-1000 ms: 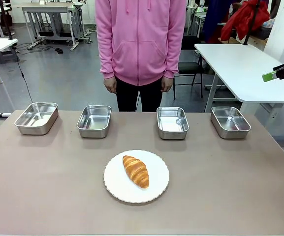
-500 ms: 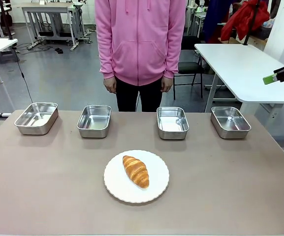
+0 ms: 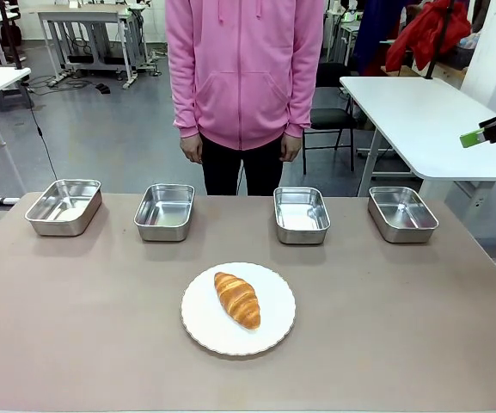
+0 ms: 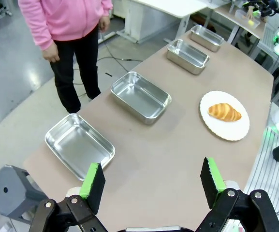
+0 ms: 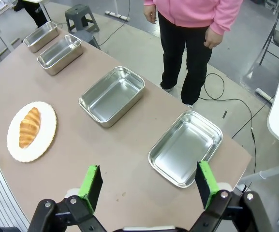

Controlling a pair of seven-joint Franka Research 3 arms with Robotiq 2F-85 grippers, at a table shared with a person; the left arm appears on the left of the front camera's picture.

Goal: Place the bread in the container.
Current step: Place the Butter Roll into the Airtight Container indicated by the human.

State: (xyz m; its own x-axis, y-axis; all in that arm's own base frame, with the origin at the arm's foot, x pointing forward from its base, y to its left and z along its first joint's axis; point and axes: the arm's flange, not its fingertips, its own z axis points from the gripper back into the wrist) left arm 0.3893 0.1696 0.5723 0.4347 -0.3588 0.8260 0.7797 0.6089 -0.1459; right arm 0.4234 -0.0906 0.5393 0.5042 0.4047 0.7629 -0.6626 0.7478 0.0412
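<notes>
The bread (image 3: 237, 299) lies on the round white plate (image 3: 203, 334), near the middle of the desk (image 3: 385, 327), and nothing is touching it. Beyond the plate, a row runs along the far side (all four alike, shiny steel): left-end container (image 3: 58, 226), second container (image 3: 160, 234), third container (image 3: 302, 238), right-end container (image 3: 401, 236). Behind them stands a person in a pink hoodie (image 3: 246, 77), arms hanging. Out at the desk's left end hovers the left gripper (image 4: 152, 179), fingers spread wide, holding nothing. The right gripper (image 5: 148, 185) hangs high over the right end, also spread and holding nothing.
</notes>
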